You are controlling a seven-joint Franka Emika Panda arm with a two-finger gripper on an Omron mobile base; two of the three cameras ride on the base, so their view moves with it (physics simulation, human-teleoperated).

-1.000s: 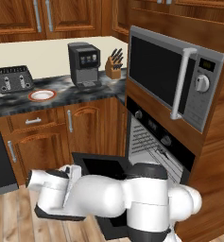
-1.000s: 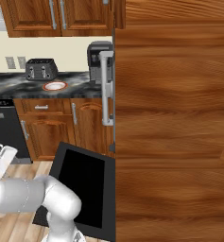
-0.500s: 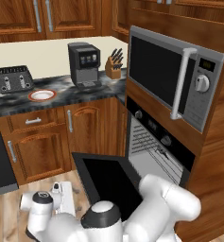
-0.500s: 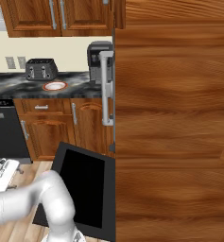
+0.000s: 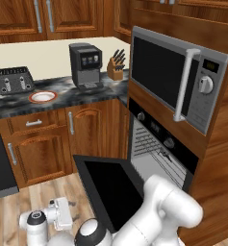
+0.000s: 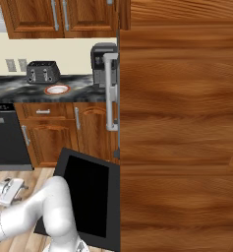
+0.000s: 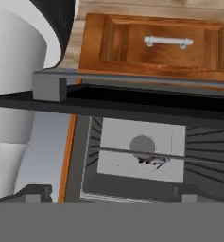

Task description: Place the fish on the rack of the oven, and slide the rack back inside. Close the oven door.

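Hand view: the gripper (image 7: 108, 196), jaws wide and empty, sits below the dropped oven door (image 7: 132, 101); ahead, the fish (image 7: 152, 161) lies on the rack (image 7: 132, 152). Lifting off-centre risks slipping off the door's edge.

A home kitchen, rendered: brown wood cabinets (image 5: 43, 139) run under a dark marbled counter (image 5: 62, 96) carrying a toaster (image 5: 14, 79) at 10 o'clock, a coffee machine (image 5: 85, 65) and knife block (image 5: 117, 69) near 12. At 2 o'clock a microwave (image 5: 175, 81) sits above the oven (image 5: 156, 149), with the oven door (image 5: 113, 187) dropped open.
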